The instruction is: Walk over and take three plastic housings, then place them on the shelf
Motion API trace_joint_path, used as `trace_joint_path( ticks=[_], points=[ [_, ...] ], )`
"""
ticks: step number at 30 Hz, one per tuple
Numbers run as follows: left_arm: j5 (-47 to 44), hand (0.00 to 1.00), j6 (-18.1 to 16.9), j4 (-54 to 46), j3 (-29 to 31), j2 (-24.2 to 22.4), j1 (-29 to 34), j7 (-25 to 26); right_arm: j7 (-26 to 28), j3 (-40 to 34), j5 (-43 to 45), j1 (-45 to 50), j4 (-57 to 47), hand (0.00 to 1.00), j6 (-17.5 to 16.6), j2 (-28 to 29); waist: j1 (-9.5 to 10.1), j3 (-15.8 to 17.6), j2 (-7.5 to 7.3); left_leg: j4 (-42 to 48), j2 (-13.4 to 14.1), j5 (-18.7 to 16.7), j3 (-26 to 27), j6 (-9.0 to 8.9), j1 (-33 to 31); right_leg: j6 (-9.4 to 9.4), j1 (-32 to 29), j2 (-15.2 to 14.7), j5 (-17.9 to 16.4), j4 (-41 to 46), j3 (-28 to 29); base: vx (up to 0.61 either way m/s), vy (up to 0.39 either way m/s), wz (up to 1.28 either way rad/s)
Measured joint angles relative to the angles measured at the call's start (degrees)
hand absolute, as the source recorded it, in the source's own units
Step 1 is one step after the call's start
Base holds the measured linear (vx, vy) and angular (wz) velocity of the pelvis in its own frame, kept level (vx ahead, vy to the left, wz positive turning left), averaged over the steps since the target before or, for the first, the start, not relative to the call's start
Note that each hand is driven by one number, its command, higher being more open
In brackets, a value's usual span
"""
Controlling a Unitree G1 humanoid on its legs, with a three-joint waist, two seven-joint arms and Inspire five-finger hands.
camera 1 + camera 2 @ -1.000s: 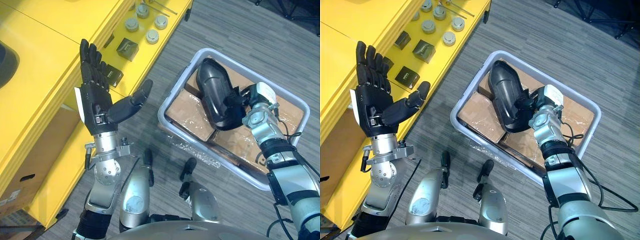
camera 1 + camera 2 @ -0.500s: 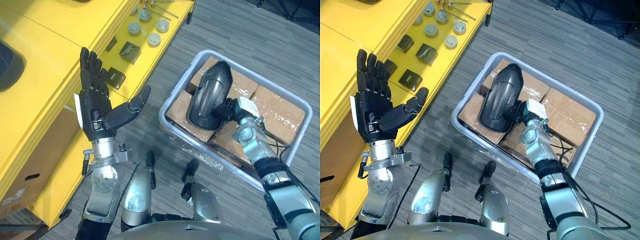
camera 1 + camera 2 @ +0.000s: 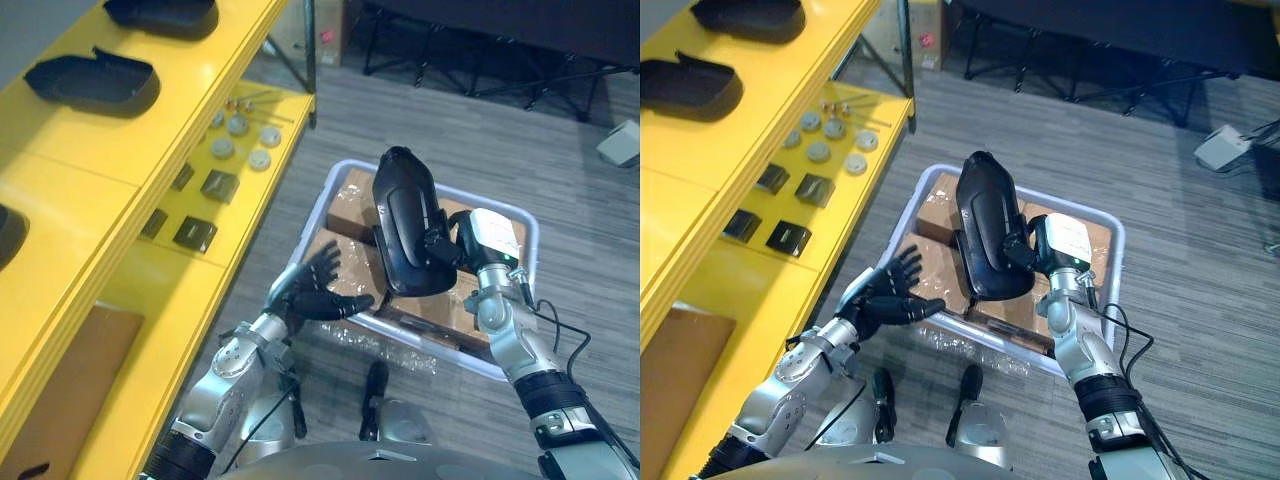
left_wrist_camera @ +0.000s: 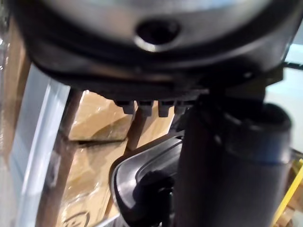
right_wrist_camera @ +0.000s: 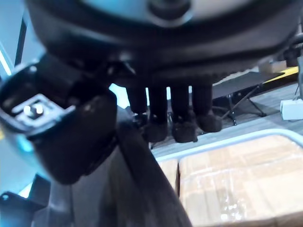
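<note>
The black housing [image 3: 405,225] is held upright by the right hand [image 3: 446,250], lifted clear of the grey bin [image 3: 320,200] and the wrapped cardboard boxes [image 3: 350,205] inside it; prob. so it can be carried across to the yellow shelf [image 3: 120,170] w/o snagging the rim. In the right wrist view the fingers [image 5: 182,127] are seen curled over one long edge, w/ the thumb closed against the other side; a firm clamp on the housing's lower half is judged. The left hand [image 3: 318,296] is spread wide, nothing held, just beside the bin's near-left rim; contact w/ the rim can't be told; likely moving in to help hold the housing. A second housing [image 3: 95,80] and a third housing [image 3: 165,12] are already laid on the shelf top.
</note>
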Motion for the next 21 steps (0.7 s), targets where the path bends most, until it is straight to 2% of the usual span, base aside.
trace_joint_path(
  ticks=[2,7,11,13,14,18,21],
  points=[
    [-5.6,1.0,2.7,4.1,-0.3,-0.3,-3.7,0.1,-0.4,0.3,-0.9,-0.1,2.3,0.0,-0.7,0.0,-0.69,-1.7,0.25,-0.3,0.1,0.0,0.3,-0.06,1.2,-0.01,0.8,0.2,0.0,-0.1,0.2,-0.04,-0.014,-0.08],
    [-10.8,1.0,4.9,9.6,0.0,-0.3,-8.4,2.5,-2.6,2.3,-1.4,0.0,5.3,0.0,-1.8,0.0,-0.93,-3.9,0.22,-1.2,0.0,0.4,0.8,-0.16,2.2,0.24,1.4,0.3,0.3,-1.0,0.5,-0.03,0.0,-0.07],
    [-16.2,1.0,5.6,12.9,0.0,-0.5,-9.0,2.5,-5.1,3.4,-1.4,0.0,5.9,0.0,-5.1,0.1,-0.88,-4.8,-0.25,-1.9,-0.2,0.7,0.9,-0.2,3.2,0.4,2.2,0.3,0.5,-1.2,0.6,0.0,0.0,0.0],
    [-20.1,1.0,6.1,14.5,0.0,-0.7,-10.0,2.5,-6.7,3.6,-1.5,-0.1,5.9,0.0,-7.5,0.4,-0.78,-5.3,-0.92,-2.0,-0.2,0.7,0.9,-0.2,3.2,0.41,2.1,0.3,0.5,-1.2,0.6,0.0,0.0,0.0],
    [-22.6,1.0,6.1,15.1,0.1,-0.7,-10.8,2.6,-8.2,3.6,-2.0,-0.2,5.9,0.0,-9.7,1.9,-0.83,-5.8,-1.76,-2.0,-0.2,0.7,1.0,-0.19,3.2,0.41,2.1,0.3,0.5,-1.2,0.7,0.0,0.0,0.0],
    [-22.9,1.0,6.0,15.7,0.9,-1.9,-13.2,5.1,-10.2,5.2,-3.7,-0.2,5.1,0.0,-13.5,2.6,-0.79,-6.3,-2.59,-1.9,-0.3,0.7,1.4,-0.16,3.3,0.6,2.0,0.2,0.7,-1.2,1.2,-0.02,0.02,-0.05],
    [-19.1,1.0,6.0,16.0,1.9,-2.5,-13.3,7.6,-10.2,5.7,-3.7,-0.2,3.7,0.0,-14.4,2.6,-0.88,-6.3,-2.59,-1.9,-0.2,0.7,1.5,-0.17,3.5,0.54,2.1,0.3,0.8,-1.2,1.4,-0.03,0.008,-0.04]
  ],
)
